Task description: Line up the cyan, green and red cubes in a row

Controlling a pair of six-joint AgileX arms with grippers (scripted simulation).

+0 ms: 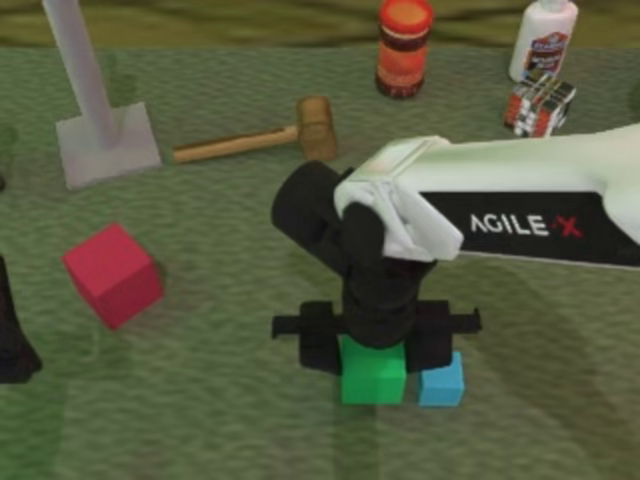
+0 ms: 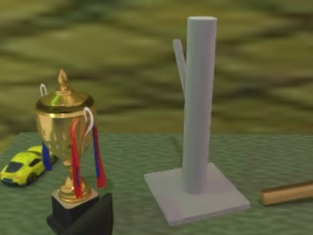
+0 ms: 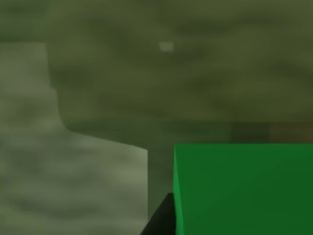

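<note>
My right gripper [image 1: 375,350] reaches down at the table's front middle and is shut on the green cube [image 1: 372,374], its black fingers tight against the cube's two sides. In the right wrist view one dark finger [image 3: 159,215] lies against the green cube [image 3: 244,191]. The small cyan cube [image 1: 441,381] sits close to the green one, on its right. The red cube [image 1: 112,274] rests alone at the left, turned at an angle. My left gripper [image 1: 10,340] is parked at the left edge, open, with one finger [image 2: 93,218] showing.
Along the back stand a grey stand [image 1: 100,140], a wooden mallet [image 1: 260,140], an orange jar [image 1: 403,45], a glue bottle [image 1: 543,35] and a multicoloured puzzle cube [image 1: 538,105]. A gold trophy [image 2: 68,147] and a yellow toy car [image 2: 22,166] are near the left arm.
</note>
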